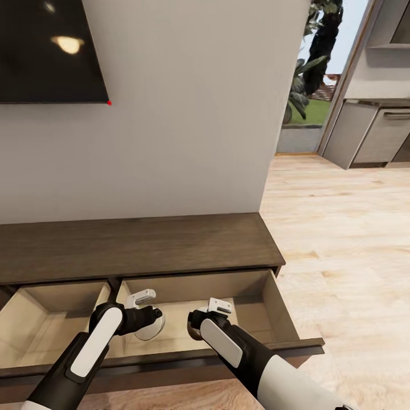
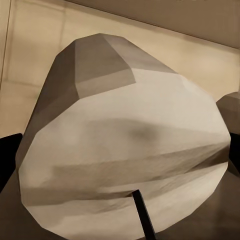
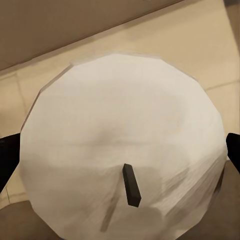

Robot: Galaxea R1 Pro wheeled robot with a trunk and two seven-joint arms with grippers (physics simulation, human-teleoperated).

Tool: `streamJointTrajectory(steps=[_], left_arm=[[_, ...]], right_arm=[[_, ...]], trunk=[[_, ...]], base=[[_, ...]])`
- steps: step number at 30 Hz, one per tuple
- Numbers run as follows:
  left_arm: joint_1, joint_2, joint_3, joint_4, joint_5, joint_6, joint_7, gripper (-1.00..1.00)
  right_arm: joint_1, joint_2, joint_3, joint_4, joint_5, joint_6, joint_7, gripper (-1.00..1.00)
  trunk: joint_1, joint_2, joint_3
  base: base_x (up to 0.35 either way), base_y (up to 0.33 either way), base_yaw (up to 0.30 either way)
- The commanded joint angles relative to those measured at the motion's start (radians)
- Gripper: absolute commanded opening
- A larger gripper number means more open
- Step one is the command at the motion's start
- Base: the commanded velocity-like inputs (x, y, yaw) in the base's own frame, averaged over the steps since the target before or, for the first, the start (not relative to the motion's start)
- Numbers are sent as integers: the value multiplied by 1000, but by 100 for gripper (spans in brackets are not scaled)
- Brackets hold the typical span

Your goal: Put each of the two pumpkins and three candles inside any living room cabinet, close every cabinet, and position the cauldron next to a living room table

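The left gripper (image 1: pixel 145 316) is seen low in the head view, reaching into the open right-hand drawer (image 1: pixel 273 302) of the cabinet (image 1: pixel 136 245), its fingers closed around a candle (image 1: pixel 149 329). In the left wrist view this candle (image 2: pixel 125 155) is shown tilted, dark fingertips at either side of it and the wick running down to the bottom edge of the frame. The right gripper (image 1: pixel 212 313) is likewise lowered into the same drawer, just right of centre, and is clamped on a second candle (image 3: pixel 125 150), whose flat top and wick are seen head-on in the right wrist view, with dark finger edges at both sides. The candles appear to be held low over the pale drawer floor so that they can be set down inside, as the task requires.

A second open drawer (image 1: pixel 34 319) lies at the lower left of the frame. A dark television (image 1: pixel 51 51) hangs at the upper left; grey kitchen cupboards (image 1: pixel 376 136) stand at the upper right, beyond bare wooden floor (image 1: pixel 341 228). The two grippers are near each other, so a collision is judged the main hindrance; both drawers must yet be shut.
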Motion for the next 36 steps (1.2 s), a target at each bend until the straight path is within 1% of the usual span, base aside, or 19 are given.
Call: streamJointTrajectory(steps=[1, 10, 12, 14, 16, 26, 27, 30, 32, 36], left_arm=[[-1, 1, -2, -1, 8, 0, 10, -100], [-1, 1, -2, -1, 8, 0, 10, -100], [-1, 1, -2, -1, 8, 0, 10, -100], [-1, 1, -2, -1, 8, 0, 9, -100], [-1, 2, -2, -1, 8, 0, 9, -100], [-1, 1, -2, -3, 8, 0, 9, -100], [-1, 1, -2, -3, 8, 0, 9, -100], [-1, 1, -2, -3, 8, 0, 9, -100], [-1, 1, -2, -3, 9, 0, 9, -100], [-1, 2, -2, -3, 8, 0, 8, -100]], right_arm=[[-1, 0, 2, -1, -2, 4, -7, -100], [-1, 0, 2, 0, 1, 3, -7, -100], [-1, 0, 2, 2, 1, -14, -7, -100], [-1, 0, 2, 6, 0, -49, -7, -100], [-1, 0, 3, 27, 0, -76, -6, -100], [-1, 0, 6, 48, 1, -89, -5, -100], [-1, 0, 6, 48, 0, -89, -2, -100], [-1, 0, 6, 54, -2, -84, 40, -100], [-1, 0, 6, 82, -2, -81, 62, -100], [-1, 0, 5, 111, 2, -63, 71, -100]], trunk=[[0, -1, -1], [0, -1, -1], [0, -1, -1], [0, -1, -1], [0, -1, -1], [0, -1, -1], [0, -1, -1], [0, -1, -1], [0, -1, -1], [0, -1, -1]], base=[[0, 0, 0], [0, 0, 0], [0, 0, 0], [0, 0, 0], [0, 0, 0], [0, 0, 0], [0, 0, 0], [0, 0, 0], [0, 0, 0], [0, 0, 0]])
